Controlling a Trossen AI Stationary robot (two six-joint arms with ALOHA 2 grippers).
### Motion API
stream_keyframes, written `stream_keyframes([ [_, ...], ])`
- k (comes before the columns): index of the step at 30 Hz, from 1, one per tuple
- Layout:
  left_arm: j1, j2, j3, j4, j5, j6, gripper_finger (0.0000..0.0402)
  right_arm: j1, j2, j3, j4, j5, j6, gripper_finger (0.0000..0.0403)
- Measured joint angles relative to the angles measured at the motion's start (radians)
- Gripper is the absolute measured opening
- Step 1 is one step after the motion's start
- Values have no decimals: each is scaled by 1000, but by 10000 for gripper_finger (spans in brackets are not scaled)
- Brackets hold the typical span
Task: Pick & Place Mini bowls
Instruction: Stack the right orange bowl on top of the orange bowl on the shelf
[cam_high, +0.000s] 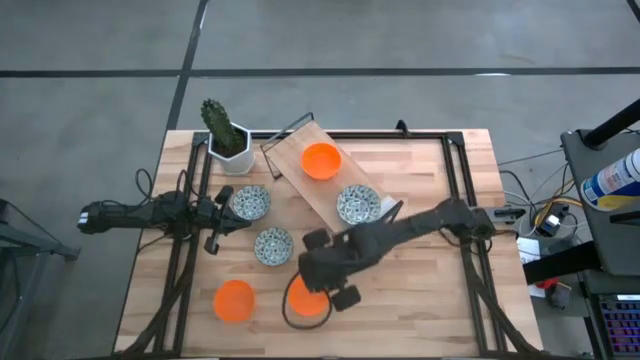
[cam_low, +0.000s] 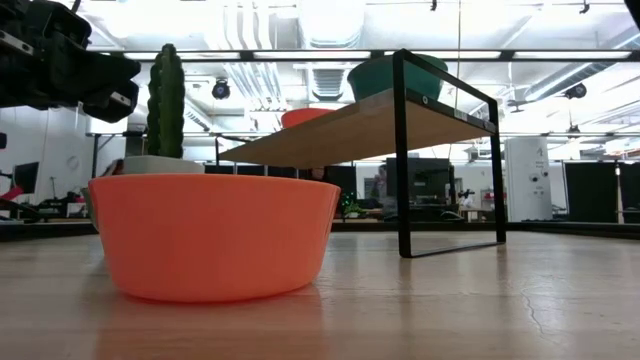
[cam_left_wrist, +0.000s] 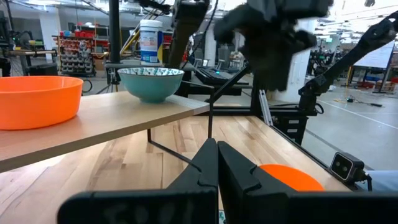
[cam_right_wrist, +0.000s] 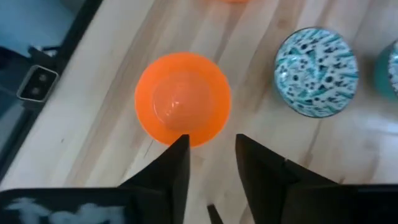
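Observation:
Two orange mini bowls and two patterned mini bowls rest on their bases on the table. A third orange bowl and a third patterned bowl stand on the raised wooden shelf. My right gripper is open above the orange bowl near the front edge, with its fingers well clear of the bowl's rim. My left gripper is shut and empty at the table's left, beside the patterned bowls.
A cactus in a white pot stands at the far left corner, beside the shelf's black frame. Black rails run along the table's sides. Bare wood lies at the near right. One orange bowl stands large in the left half of the low view.

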Motion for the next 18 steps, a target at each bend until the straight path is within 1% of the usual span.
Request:
stream_keyframes([
  [5, 0, 1, 0, 0, 0, 0, 0, 44, 73, 0, -3, 26, 17, 179],
  [8, 0, 1, 0, 0, 0, 0, 0, 69, 114, 0, -11, 32, 7, 202],
  [11, 0, 1, 0, 0, 0, 0, 0, 98, 153, 0, -22, 52, -24, 212],
  [18, 0, 1, 0, 0, 0, 0, 0, 145, 235, 0, -15, 132, -136, 215],
])
